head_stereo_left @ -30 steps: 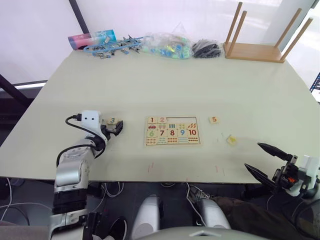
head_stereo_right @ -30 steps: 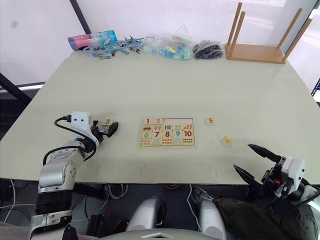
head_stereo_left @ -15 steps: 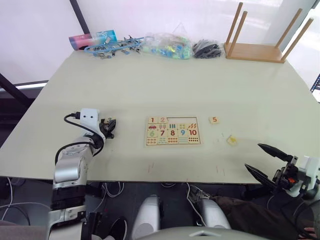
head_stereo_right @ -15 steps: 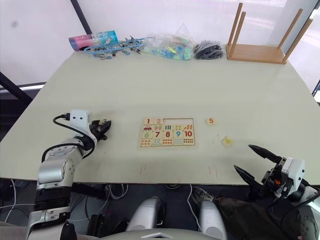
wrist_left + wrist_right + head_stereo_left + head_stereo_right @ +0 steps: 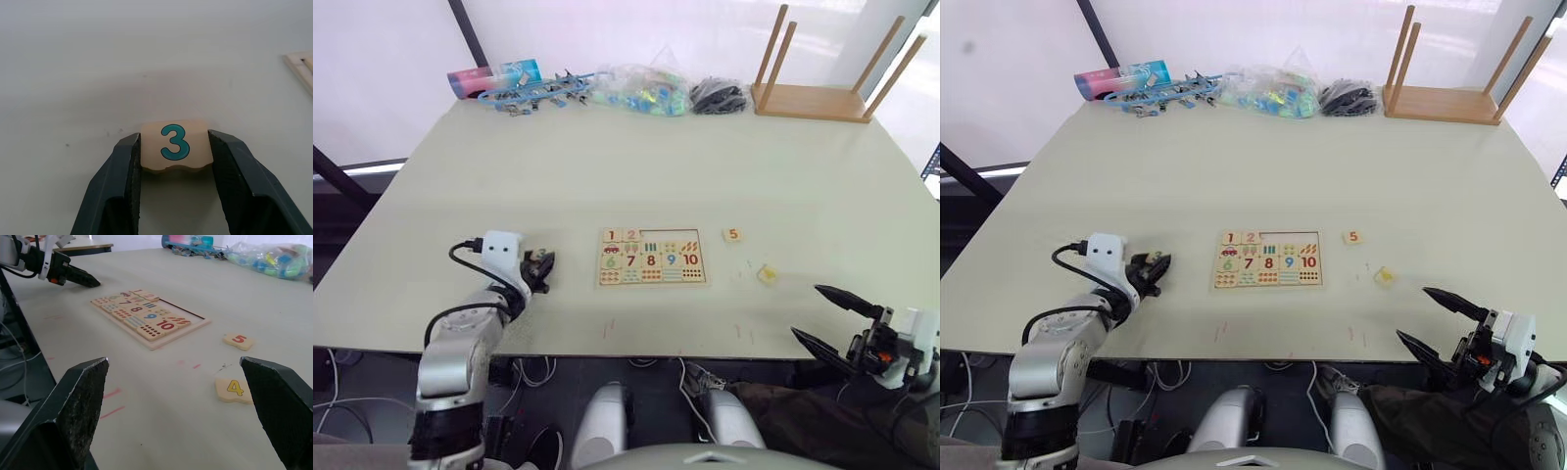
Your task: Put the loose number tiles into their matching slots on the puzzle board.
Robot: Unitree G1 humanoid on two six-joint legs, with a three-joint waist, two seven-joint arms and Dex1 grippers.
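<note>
Left hand [image 5: 175,161] grips tile [image 5: 175,145] (green "3"), beside board [image 5: 652,257].

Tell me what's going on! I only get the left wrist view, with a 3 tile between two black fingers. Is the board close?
Observer: The puzzle board lies to the robot's right of the left gripper.
Operator: Which slots are filled?
Observer: Tiles 1 and 2 sit in the top row.
Operator: Where are 4 and 5?
Observer: The 5 tile and 4 tile lie loose to the right of the board, near the open right gripper.
</note>
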